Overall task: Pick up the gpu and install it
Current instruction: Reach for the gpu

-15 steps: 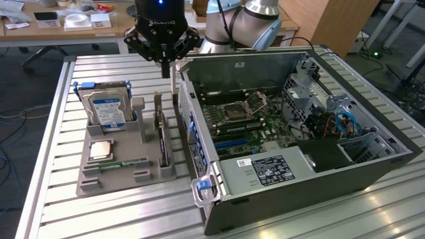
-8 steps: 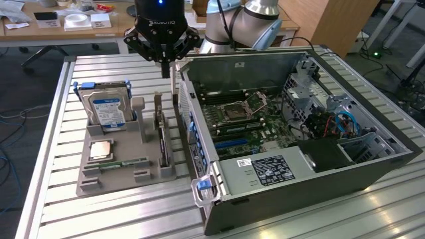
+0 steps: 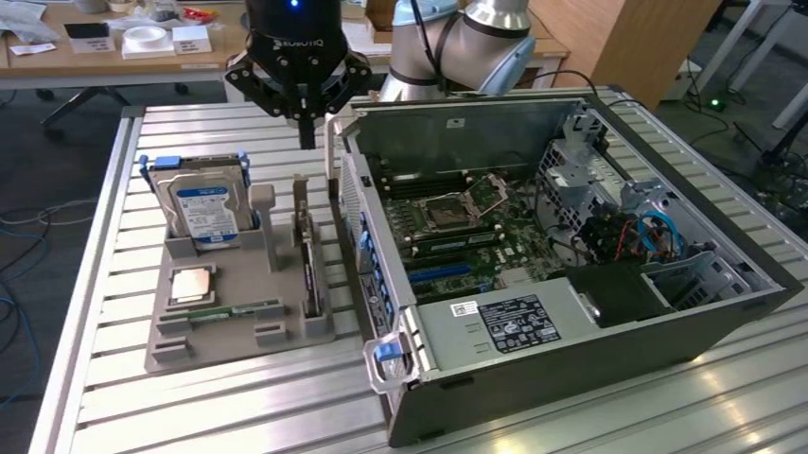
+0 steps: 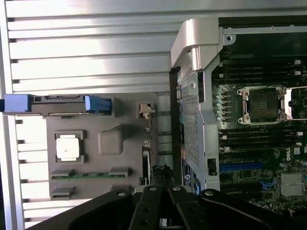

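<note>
Exterior view: the tool (image 3: 307,140) hangs from the arm above the slatted metal bench (image 3: 227,407), its 2 fingers pressed together into 1 dark point and gripping nothing. It hovers over the gap between a grey holder (image 3: 240,331) and the open computer case (image 3: 707,322), clear of both. The gpu (image 3: 307,255) stands on its long edge in a slot on the side of the holder nearest the case, almost straight below the fingertips and well apart from them. In the same holder a silver hard drive (image 3: 202,210) with a blue label stands upright towards the exterior view's left. A square processor chip (image 3: 192,284) lies flat in front of it, and a slim green memory stick (image 3: 240,310) lies beside the chip. The case lies on its side with the motherboard (image 3: 480,241) exposed.

Wrist view: the camera looks down past the black linkages of the tool (image 4: 162,191), whose fingers meet with nothing between them. The gpu (image 4: 146,160) shows edge-on as a thin strip along the side of the holder (image 4: 112,141) that faces the case wall (image 4: 192,120). The hard drive (image 4: 57,100) is seen from above, with blue tabs at its ends. The processor chip (image 4: 67,148) and memory stick (image 4: 91,175) sit in their recesses. Inside the case, the empty processor socket (image 4: 264,103) is visible on the motherboard (image 4: 249,163).
</note>
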### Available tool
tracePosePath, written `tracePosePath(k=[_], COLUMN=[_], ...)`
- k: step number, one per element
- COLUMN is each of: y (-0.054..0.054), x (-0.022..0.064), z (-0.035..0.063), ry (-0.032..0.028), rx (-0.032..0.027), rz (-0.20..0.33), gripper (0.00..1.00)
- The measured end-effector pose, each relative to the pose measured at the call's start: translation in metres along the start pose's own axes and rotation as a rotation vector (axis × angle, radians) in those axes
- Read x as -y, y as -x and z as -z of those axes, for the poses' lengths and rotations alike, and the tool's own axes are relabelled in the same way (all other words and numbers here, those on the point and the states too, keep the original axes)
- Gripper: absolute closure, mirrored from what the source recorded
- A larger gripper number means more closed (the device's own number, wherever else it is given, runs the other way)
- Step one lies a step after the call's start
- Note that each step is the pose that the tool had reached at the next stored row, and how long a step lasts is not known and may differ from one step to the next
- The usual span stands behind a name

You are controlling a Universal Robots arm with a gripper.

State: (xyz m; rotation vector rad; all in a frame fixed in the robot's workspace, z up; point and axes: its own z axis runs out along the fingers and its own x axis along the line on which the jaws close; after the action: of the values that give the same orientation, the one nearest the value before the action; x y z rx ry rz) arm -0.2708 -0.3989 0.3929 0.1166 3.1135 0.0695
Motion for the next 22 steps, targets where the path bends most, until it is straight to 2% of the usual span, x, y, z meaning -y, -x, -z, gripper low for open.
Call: tracePosePath(k=[10, 22], y=[-0.001, 0.0], x=[0.0013, 0.022], z=[0.0001, 0.001], ry=[0.0001, 0.0], rx=[-0.0001, -0.0001], rz=[0.0, 0.001], gripper=[0.89, 0.89])
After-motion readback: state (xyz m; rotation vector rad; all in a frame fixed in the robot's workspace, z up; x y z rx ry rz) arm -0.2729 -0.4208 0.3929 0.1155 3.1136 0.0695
